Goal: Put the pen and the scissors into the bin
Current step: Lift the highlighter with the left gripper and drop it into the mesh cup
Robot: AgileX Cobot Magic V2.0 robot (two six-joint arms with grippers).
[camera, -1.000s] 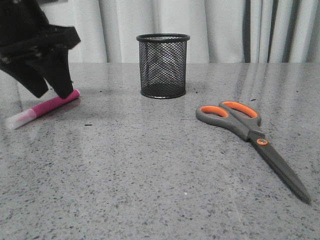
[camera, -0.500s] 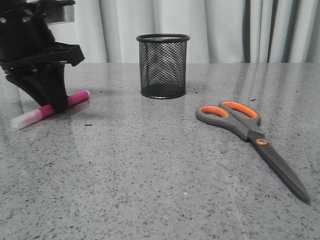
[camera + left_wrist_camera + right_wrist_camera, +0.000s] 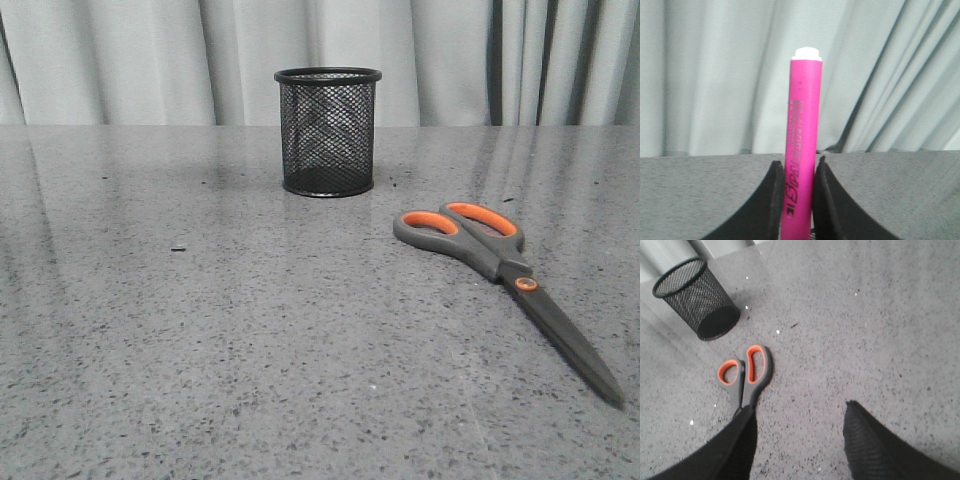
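Note:
In the left wrist view my left gripper (image 3: pixel 798 172) is shut on the magenta pen (image 3: pixel 803 135), which sticks out straight past the fingertips toward the curtain; gripper and pen are out of the front view. The black mesh bin (image 3: pixel 327 132) stands upright at the back middle of the table and also shows in the right wrist view (image 3: pixel 696 298). The scissors (image 3: pixel 500 270) lie flat at the right, orange-lined handles toward the bin, blades toward the front right. My right gripper (image 3: pixel 800 412) is open and empty above the table, the scissors' handles (image 3: pixel 744 372) just beyond one finger, which hides the blades.
The grey speckled table (image 3: pixel 250 350) runs back to a pale curtain (image 3: pixel 150 60). A small dark speck (image 3: pixel 178 248) lies left of the middle.
My left gripper closed on the pen at the table's left and lifted it away; both have left the front view. The bin and the scissors have not moved.

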